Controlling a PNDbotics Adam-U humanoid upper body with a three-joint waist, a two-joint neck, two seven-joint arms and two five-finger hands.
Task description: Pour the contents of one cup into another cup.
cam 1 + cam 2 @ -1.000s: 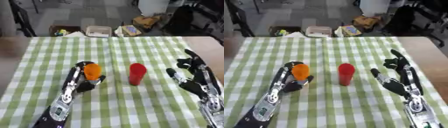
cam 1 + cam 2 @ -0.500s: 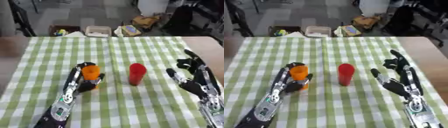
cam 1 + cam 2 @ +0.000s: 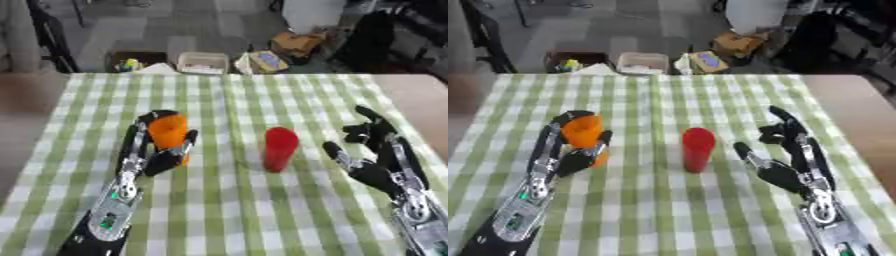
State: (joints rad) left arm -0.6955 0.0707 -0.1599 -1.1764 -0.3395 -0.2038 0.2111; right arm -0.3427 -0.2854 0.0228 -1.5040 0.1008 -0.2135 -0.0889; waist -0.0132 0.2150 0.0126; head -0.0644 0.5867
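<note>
Orange cup (image 3: pixel 168 131): sitting in the left hand (image 3: pixel 156 150), fingers (image 3: pixel 181 146) curling round its wall, left of the upright red cup (image 3: pixel 280 149) on the checked surface (image 3: pixel 227 210). Right hand (image 3: pixel 378 159) is moving toward the red cup, fingers apart. Both cups are probably handling light and stiff; best taken mid-wall.

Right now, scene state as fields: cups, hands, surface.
orange cup: tilted in the left hand, fingers and thumb curled round it, left of centre
red cup: upright on the cloth at centre, touched by neither hand
left hand: shut on the orange cup
right hand: open, fingers spread, to the right of the red cup and apart from it
surface: green and white checked tablecloth
pour: not yet begun, orange cup somewhat tilted
contents: cannot tell
</note>
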